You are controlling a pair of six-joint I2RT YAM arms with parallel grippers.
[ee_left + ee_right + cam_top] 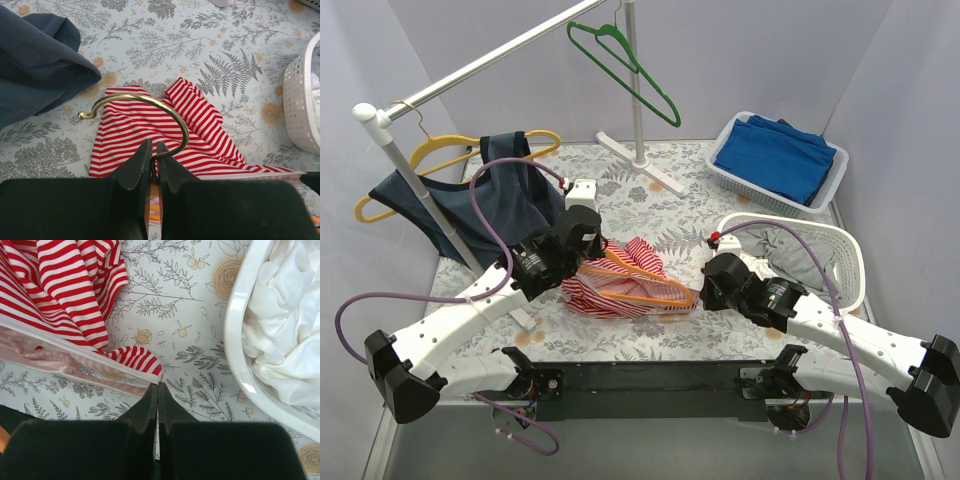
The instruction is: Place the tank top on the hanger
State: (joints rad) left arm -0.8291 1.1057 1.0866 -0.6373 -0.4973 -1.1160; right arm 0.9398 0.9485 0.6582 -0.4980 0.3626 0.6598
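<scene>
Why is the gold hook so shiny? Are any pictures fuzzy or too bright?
Left wrist view: the metal hook of the hanger catches the light as a thin bright streak; the left end effector is a dark shape with little detail. Right wrist view: the white cloth in the basket is nearly washed out, the stripes of the tank top are sharp. Top view: soft, even light, faint shadows.

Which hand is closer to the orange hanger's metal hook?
Left. The left hand pinches the hanger hook at its base; the right hand sits off the tank top's other side.
</scene>
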